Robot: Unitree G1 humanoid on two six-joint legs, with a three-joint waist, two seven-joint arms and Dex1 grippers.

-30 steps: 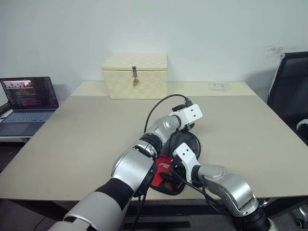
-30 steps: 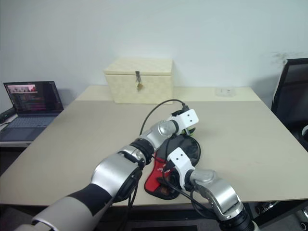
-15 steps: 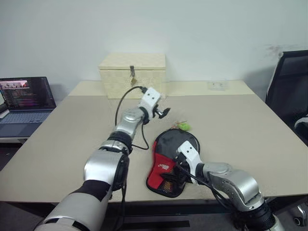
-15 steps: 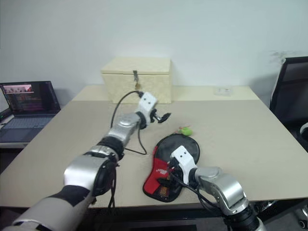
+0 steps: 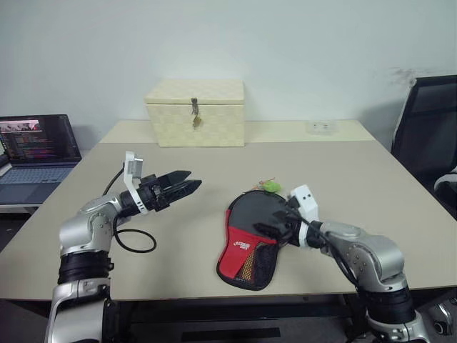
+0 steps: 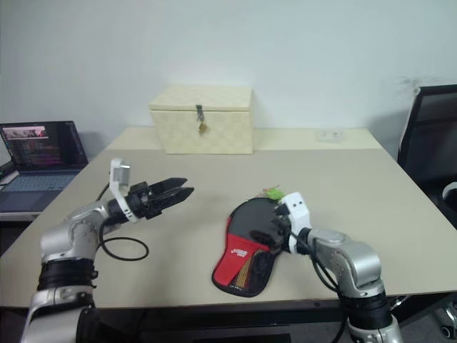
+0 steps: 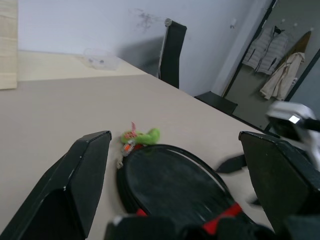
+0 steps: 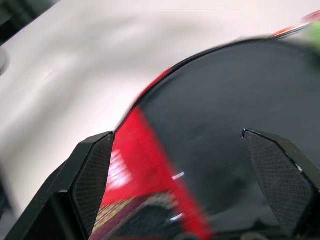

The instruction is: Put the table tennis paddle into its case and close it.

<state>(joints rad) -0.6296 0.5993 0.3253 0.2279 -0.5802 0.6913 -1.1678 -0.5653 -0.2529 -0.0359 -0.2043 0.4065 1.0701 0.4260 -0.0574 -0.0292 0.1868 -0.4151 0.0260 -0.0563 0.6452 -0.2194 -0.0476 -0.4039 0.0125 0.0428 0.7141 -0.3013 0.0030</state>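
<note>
Black fabric, paddle-shaped case [image 5: 251, 239] with a red panel, a white logo and a black mesh patch is seen lying flat on the beige desk [image 5: 357, 179], near the desk's front edge and somewhat right of its middle. Its round black end is turned away from the front edge and its red, mesh-covered end toward it. Whether the case is zipped cannot be told, and the table tennis paddle itself cannot be made out apart from the case.

A small green charm [image 5: 270, 187] with a bit of pink and red is seen just beyond the round end of the case, seemingly attached at its edge.

The right gripper [image 5: 282, 221] is held just above the right side of the case, over its round black part, with its two black fingers spread apart and nothing between them; contact with the fabric cannot be confirmed.

The left gripper [image 5: 187, 187] is held well to the left of the case, above the desk, pointing toward the case, with its fingers likewise parted and empty. A black cable [image 5: 132, 239] hangs in a loop from that arm.

Farther from the case, at the back of the desk, a cream woven box [image 5: 196, 113] with a metal latch is standing closed. A small clear object [image 5: 321, 127] is lying at the back right. An open laptop [image 5: 32, 146] is set left of the desk, and a black office chair [image 5: 428, 136] to its right.
</note>
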